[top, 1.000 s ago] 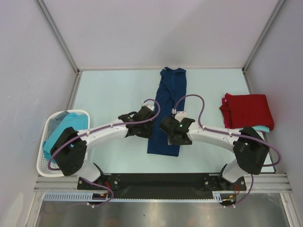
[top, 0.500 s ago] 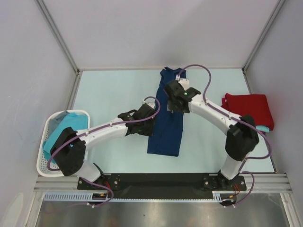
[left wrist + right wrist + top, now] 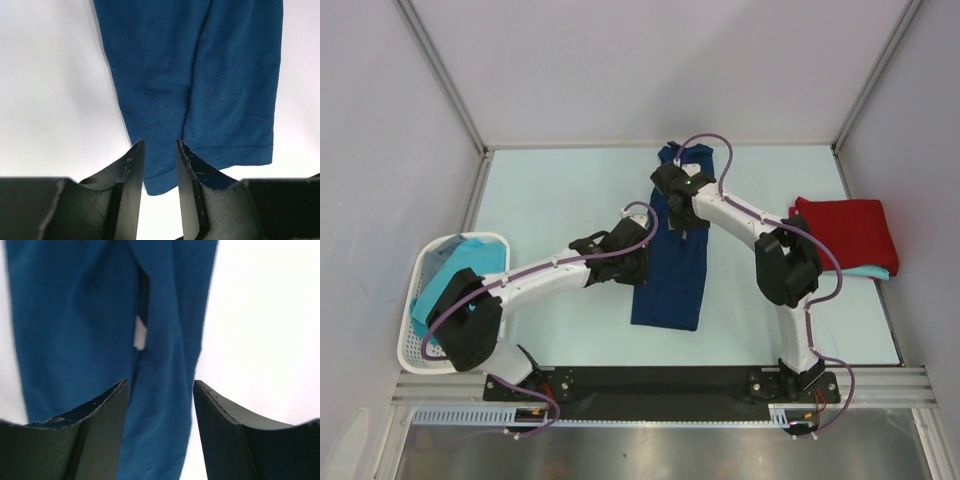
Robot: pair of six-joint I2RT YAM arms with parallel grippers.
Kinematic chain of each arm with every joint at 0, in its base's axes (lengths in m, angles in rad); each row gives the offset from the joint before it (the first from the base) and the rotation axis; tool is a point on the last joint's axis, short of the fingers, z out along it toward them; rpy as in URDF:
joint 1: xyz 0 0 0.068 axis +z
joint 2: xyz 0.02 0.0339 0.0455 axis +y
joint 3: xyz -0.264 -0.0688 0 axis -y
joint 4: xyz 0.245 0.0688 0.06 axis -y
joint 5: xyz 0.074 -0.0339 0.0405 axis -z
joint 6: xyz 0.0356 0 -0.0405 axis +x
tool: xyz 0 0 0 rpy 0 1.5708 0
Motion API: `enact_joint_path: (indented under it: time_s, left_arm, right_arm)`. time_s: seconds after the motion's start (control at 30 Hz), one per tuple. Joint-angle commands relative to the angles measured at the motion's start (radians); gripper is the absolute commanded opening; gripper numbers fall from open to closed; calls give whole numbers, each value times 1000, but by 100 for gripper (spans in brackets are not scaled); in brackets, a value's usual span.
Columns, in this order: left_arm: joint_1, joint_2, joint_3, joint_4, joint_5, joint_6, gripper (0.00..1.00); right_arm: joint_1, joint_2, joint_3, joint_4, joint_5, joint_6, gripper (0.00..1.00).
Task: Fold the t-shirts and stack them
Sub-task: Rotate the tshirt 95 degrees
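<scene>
A navy blue t-shirt (image 3: pixel 672 270) lies folded lengthwise into a long narrow strip down the middle of the table. My left gripper (image 3: pixel 632 262) hovers at the strip's left edge, open with a narrow gap. In the left wrist view its fingertips (image 3: pixel 134 159) frame the hem corner of the navy t-shirt (image 3: pixel 200 75), and nothing is gripped. My right gripper (image 3: pixel 676 196) hangs open over the far half of the strip, with the navy t-shirt (image 3: pixel 75 330) lying flat beneath it. At the right sits a folded red t-shirt (image 3: pixel 845 232) on top of a turquoise one (image 3: pixel 868 272).
A white perforated basket (image 3: pixel 415 345) at the near left holds turquoise t-shirts (image 3: pixel 450 285). Grey walls and metal frame posts close in the table on three sides. The black base rail (image 3: pixel 660 385) runs along the near edge.
My right arm has swung from the near end of the navy strip to its far half, its jaws narrowing a little. The left arm and the shirts have stayed put.
</scene>
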Motion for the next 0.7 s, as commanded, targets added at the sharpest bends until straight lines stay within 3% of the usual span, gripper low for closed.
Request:
enact_joint_path:
  time_s: [0.0, 0.27, 0.53, 0.67]
  left_arm:
    - [12, -53, -22, 28, 3, -21, 36]
    - [12, -196, -80, 25, -35, -37, 39]
    - [12, -167, -102, 14, -17, -43, 37]
    - [12, -172, -121, 25, -11, -56, 37]
  right_arm:
    - [-5, -37, -10, -21, -5, -22, 57]
    - [109, -259, -240, -9, -1, 21, 55]
    - [215, -426, -543, -6, -5, 172, 52]
    - [276, -465, -619, 11, -12, 228, 51]
